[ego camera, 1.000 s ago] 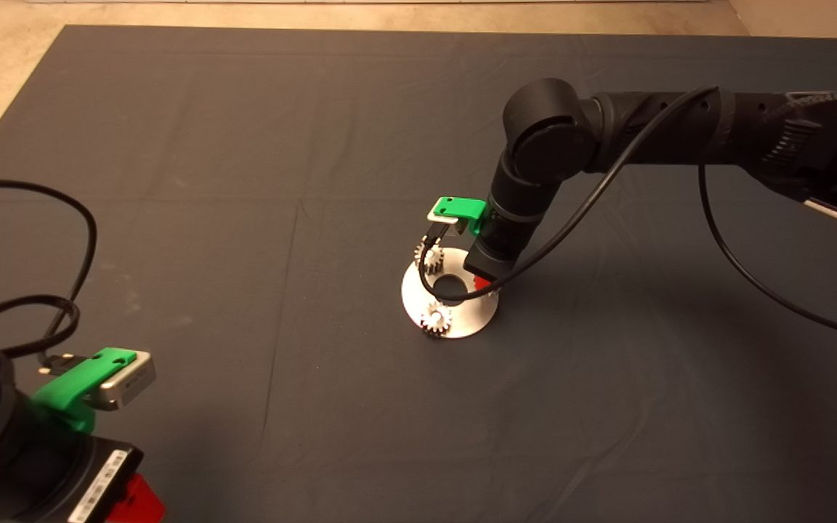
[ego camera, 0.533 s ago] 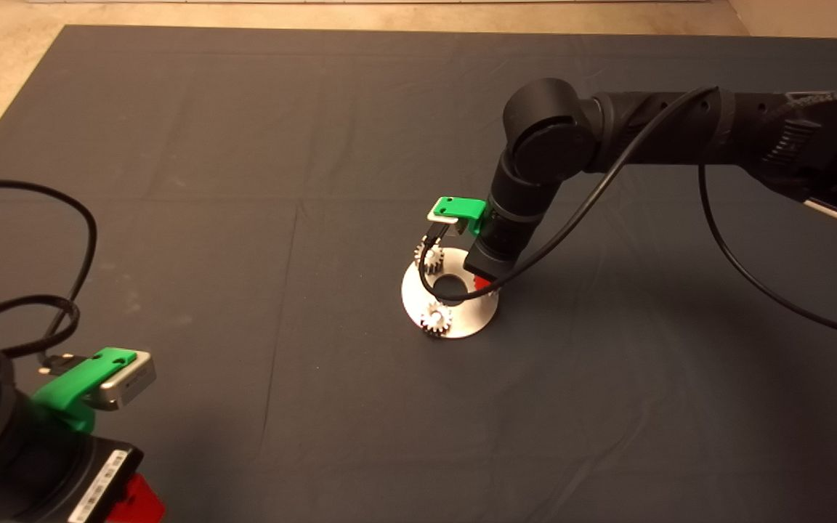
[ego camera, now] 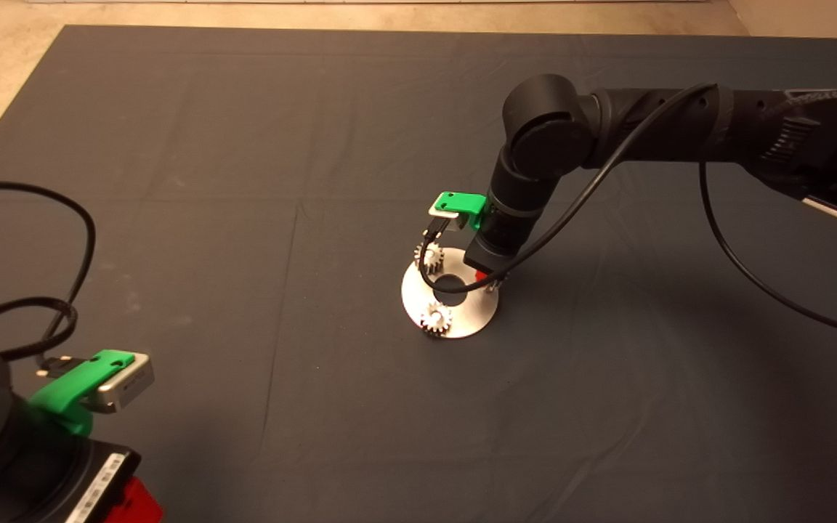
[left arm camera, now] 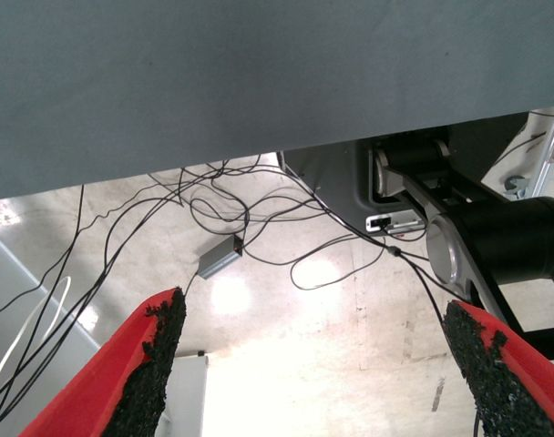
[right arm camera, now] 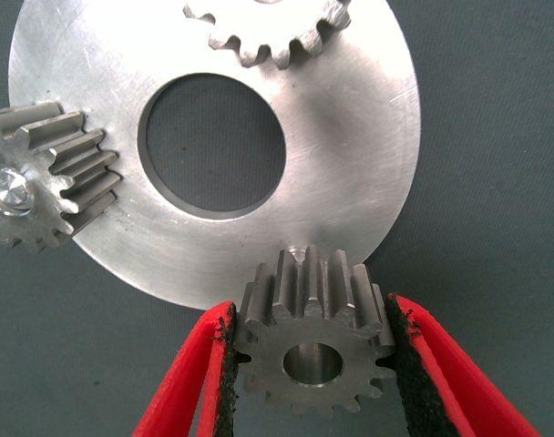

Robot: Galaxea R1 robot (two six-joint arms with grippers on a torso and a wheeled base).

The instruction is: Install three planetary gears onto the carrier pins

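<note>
The shiny round disc (ego camera: 466,319) with its centre hole lies mid-mat. Two planetary gears (ego camera: 436,318) (ego camera: 429,256) sit on carrier pins; they also show in the right wrist view (right arm camera: 49,182) (right arm camera: 268,32). My right gripper (ego camera: 490,280) points down at the disc's right rim. In the right wrist view it (right arm camera: 312,382) holds the third gear (right arm camera: 312,350) between its pads, at the edge of the disc (right arm camera: 350,118), with no pin inside the bore. My left gripper (ego camera: 139,501) is parked at the lower left, fingers wide apart (left arm camera: 318,364).
The right arm's black cable (ego camera: 578,211) loops down over the disc's hole. The left wrist view looks past the mat's edge at the floor with loose cables and a small grey box (left arm camera: 220,261).
The right arm's wrist has shifted slightly. The disc, the two seated gears and the left arm have not moved.
</note>
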